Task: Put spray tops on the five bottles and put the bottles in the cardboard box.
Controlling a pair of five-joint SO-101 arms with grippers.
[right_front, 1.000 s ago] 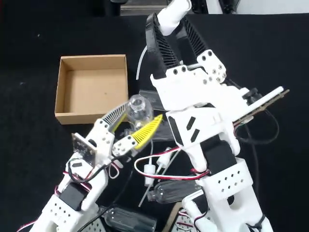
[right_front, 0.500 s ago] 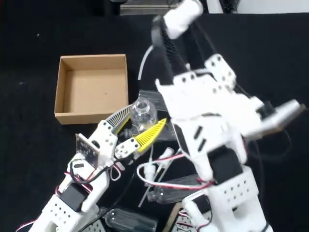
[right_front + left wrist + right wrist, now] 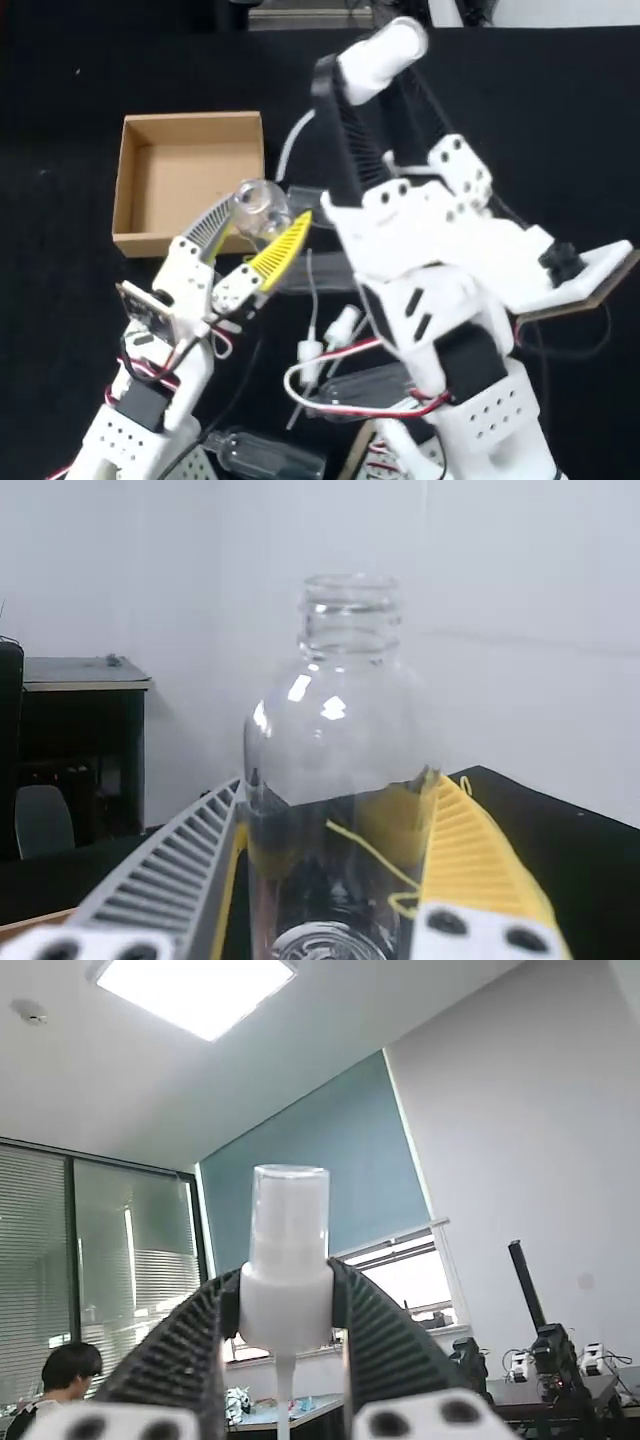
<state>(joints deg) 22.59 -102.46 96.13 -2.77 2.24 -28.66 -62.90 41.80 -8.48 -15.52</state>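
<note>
high view: your left end effector (image 3: 266, 214), with one grey and one yellow finger, is clamped on a clear bottle (image 3: 262, 205). the bottle sits just beside the near right corner of the cardboard box (image 3: 160, 243), and its open mouth faces up towards the camera. your right end effector (image 3: 378, 85) is closed on a white spray top (image 3: 388, 42), which is raised at the far side of the scene, apart from the bottle's neck. the spray top's thin dip tube (image 3: 290, 140) curves down past the box's right wall.

on the black tabletop (image 3: 60, 310), between the two arms, lie two loose spray tops (image 3: 310, 354) (image 3: 343, 322). a second bottle (image 3: 368, 385) lies on its side under the right arm. a third bottle (image 3: 265, 455) lies at the near edge.

left wrist view: the bottle stands between the ribbed fingers, and you can see that its threaded neck (image 3: 349, 615) is bare and uncapped.

right wrist view: both black fingers press the collar of the spray top, with its nozzle cap pointing away from the wrist.
</note>
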